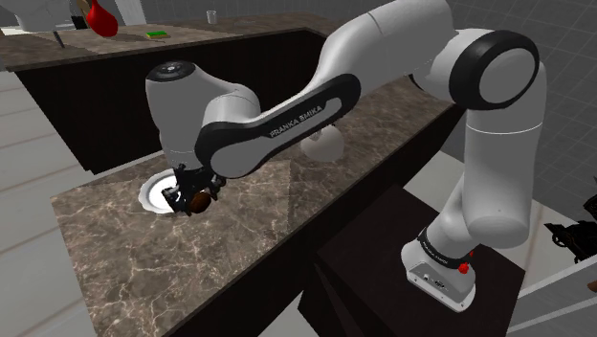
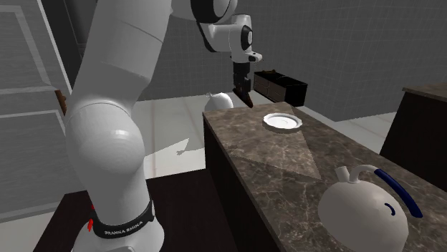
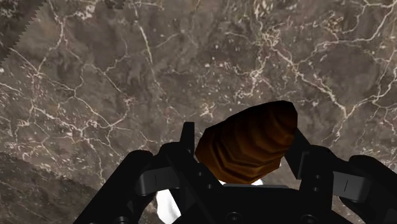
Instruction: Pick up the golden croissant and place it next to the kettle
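Our claw clamped on the brown croissant, held above the marbled counter, near the white plate, kettle well apart.

The counter is polished brown marble with pale veins. The croissant looks ridged and glossy; the kettle smooth, matt white.

The croissant is banded brown, the gripper black, the counter dark brown marble veined white.
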Motion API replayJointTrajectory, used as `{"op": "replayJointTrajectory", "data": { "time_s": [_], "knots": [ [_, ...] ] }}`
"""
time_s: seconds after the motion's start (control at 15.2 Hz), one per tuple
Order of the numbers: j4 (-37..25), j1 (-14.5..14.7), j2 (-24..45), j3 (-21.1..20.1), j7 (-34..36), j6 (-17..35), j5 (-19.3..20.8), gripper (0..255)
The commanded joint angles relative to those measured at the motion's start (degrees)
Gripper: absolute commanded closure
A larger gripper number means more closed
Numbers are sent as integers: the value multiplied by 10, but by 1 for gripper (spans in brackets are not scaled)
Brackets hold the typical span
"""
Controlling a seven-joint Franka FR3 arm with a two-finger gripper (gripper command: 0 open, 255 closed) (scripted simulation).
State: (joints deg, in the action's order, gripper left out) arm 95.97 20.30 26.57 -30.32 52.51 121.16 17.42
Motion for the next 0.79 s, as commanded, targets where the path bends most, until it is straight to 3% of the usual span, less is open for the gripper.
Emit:
{"op": "replayJointTrajectory", "data": {
  "time_s": [0.0, 0.73],
  "knots": [
    [-8, -1, -5, -2, -3, -12, -4, 255],
    [-57, -3, -32, -12, -18, -84, -24, 255]
  ]
}}
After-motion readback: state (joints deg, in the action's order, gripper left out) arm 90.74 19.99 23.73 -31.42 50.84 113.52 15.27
